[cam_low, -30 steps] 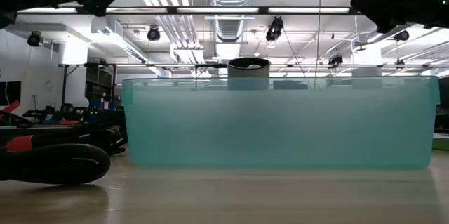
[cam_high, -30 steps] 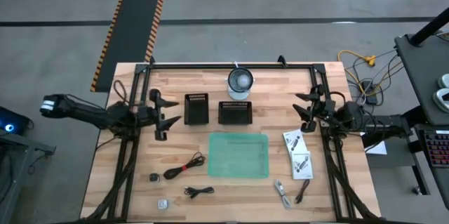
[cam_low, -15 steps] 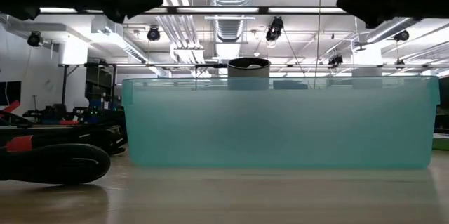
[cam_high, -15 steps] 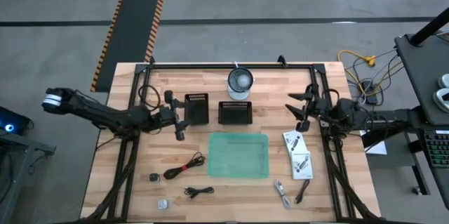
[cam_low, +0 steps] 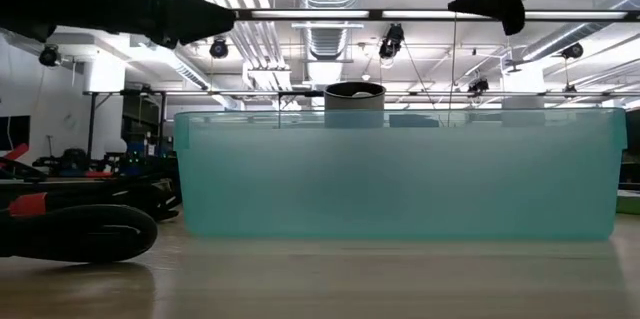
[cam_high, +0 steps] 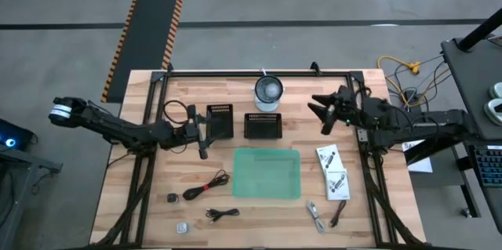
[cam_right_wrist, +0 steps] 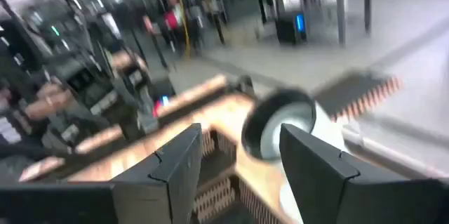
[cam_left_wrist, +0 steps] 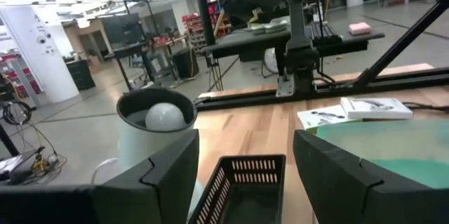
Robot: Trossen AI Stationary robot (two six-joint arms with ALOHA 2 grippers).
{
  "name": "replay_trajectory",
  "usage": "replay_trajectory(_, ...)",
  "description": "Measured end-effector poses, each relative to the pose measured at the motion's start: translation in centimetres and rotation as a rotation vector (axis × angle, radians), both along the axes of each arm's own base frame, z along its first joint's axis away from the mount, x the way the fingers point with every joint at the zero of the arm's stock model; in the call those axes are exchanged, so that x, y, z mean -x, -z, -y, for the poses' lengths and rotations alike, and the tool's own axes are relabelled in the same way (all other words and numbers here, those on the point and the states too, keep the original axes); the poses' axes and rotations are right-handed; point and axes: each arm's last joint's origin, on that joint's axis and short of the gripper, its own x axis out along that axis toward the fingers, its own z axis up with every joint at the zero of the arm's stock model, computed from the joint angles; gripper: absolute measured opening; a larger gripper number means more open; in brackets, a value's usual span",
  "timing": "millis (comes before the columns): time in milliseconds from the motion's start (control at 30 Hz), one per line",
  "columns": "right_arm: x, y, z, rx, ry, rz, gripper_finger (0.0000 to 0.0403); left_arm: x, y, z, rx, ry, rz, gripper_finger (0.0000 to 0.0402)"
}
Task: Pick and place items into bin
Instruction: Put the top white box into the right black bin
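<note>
Here, every place is given relative to the teal bin (cam_high: 267, 173), which sits on the wooden table (cam_high: 157, 211).

Bin: translucent teal, rectangular, nothing visible inside from above; in the low view its wall (cam_low: 400, 174) fills the middle.

Left gripper (cam_high: 203, 135): raised above the table off the bin's far left corner, just beside the left black mesh basket (cam_high: 220, 121); fingers spread apart, holding nothing. Its wrist view shows both dark fingers (cam_left_wrist: 168, 175) parted, with a mesh basket (cam_left_wrist: 242, 185) between them.

Right gripper (cam_high: 323, 111): raised off the bin's far right corner, near the right black mesh basket (cam_high: 263, 125); fingers spread, holding nothing.

White cup (cam_high: 268, 92): beyond the bin's far edge, behind the two baskets; in the left wrist view it holds a pale ball (cam_left_wrist: 165, 116).

White cards (cam_high: 332, 172): two printed cards lying flat just beside the bin's right edge, one behind the other.

Black cable (cam_high: 205, 186): coiled, near the bin's left edge.

Second black cable (cam_high: 223, 214): thin coil off the bin's near left corner.

Small black piece (cam_high: 172, 197): left of the bin, just left of the first cable.

Small white piece (cam_high: 183, 227): well left of the bin's near left corner, close to the table's near edge.

Whitish short cable (cam_high: 315, 215): off the bin's near right corner, with a thin dark cable (cam_high: 337, 215) just beside it.
</note>
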Motion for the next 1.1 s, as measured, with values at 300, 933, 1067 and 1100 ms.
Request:
replay_trajectory(300,-2.0,-1.7,-0.1,-0.289,0.103,-0.395,0.0177,0.3,0.0,-0.1,0.001,-0.001,0.006,0.0215)
replay_trajectory(933,-4.3,5.1,-3.1,-0.772,0.234,-0.896,0.0159,0.2,0.2,0.0,-0.010,-0.001,-0.011,0.0215)
replay_trajectory(1067,-5.0,6.4,-4.3,-0.815,0.235,-0.969,0.0161,0.2,0.2,0.0,-0.011,-0.001,-0.014,0.0215)
replay_trajectory(1100,-5.1,6.8,-4.6,-0.815,0.240,-0.985,0.0161,0.2,0.3,0.0,-0.011,-0.001,-0.015,0.0215)
